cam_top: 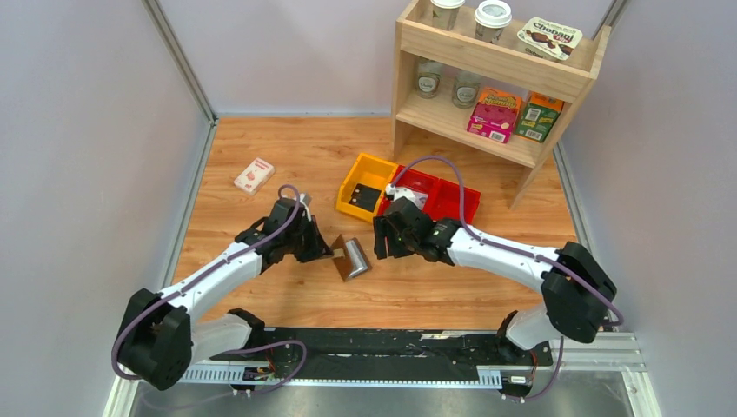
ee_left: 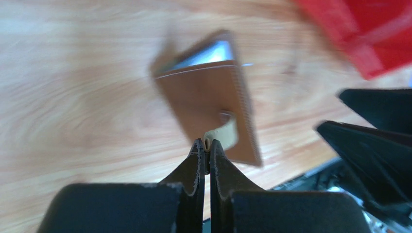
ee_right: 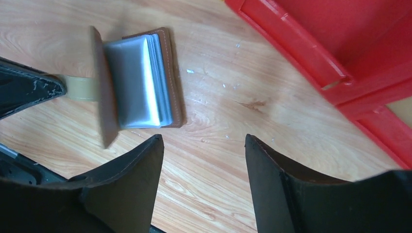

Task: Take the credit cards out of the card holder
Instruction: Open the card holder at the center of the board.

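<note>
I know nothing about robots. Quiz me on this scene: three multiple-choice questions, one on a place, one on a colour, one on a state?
1. Where is the card holder? A on the shelf; B on the table by the right tool; C in a tray.
2. What colour is the tray beside the red tray? A green; B yellow; C blue.
3. The left tool is: A wide open; B holding a jar; C shut on the holder's strap.
Answers: B, it lies open on the table; B, its walls are yellow; C, its fingers pinch the tan strap.

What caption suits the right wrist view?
Open right gripper hovers near the card holder, whose tab the left gripper pinches.
</note>
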Robot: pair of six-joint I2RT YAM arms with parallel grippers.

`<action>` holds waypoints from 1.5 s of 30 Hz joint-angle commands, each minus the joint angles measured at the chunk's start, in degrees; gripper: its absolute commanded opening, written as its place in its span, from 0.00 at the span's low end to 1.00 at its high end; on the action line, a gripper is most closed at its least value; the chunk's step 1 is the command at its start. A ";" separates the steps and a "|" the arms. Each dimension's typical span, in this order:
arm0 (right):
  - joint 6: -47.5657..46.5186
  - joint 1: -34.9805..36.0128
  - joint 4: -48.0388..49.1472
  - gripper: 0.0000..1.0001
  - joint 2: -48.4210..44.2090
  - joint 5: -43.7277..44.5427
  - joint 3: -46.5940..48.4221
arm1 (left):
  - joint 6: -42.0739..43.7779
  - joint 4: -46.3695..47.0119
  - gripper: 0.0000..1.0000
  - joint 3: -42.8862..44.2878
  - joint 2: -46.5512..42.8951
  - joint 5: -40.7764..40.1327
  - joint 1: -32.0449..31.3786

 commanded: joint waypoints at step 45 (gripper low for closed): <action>4.03 1.58 12.94 0.54 21.62 -29.95 15.69 | 5.20 -10.55 0.15 -3.97 -2.06 -16.61 1.44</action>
